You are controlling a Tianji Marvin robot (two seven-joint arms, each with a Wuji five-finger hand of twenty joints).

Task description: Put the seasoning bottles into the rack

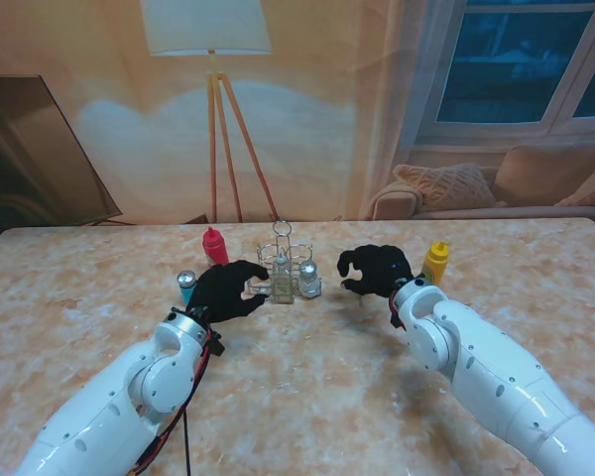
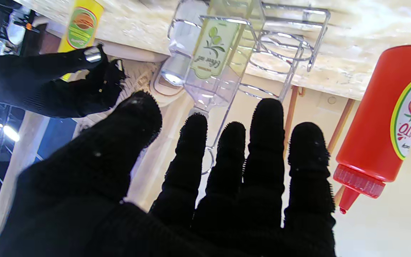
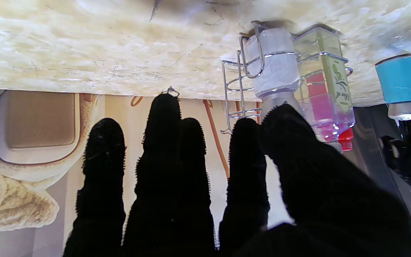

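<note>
At table centre, the wire rack (image 1: 290, 270) stands upright; it holds the clear olive-oil bottle (image 1: 282, 279) and the white shaker (image 1: 308, 278); remaining rings are vacant. Left of the rack, the red ketchup bottle (image 1: 214, 245) stands farther from me and the blue-banded shaker (image 1: 186, 286) nearer; the yellow bottle (image 1: 435, 261) stands well to the right. The left hand (image 1: 228, 291) hovers just beside the rack, fingers spread, holding nothing; the right hand (image 1: 375, 271) hovers near the rack's right side, fingers loosely curled and apart, holding nothing.
</note>
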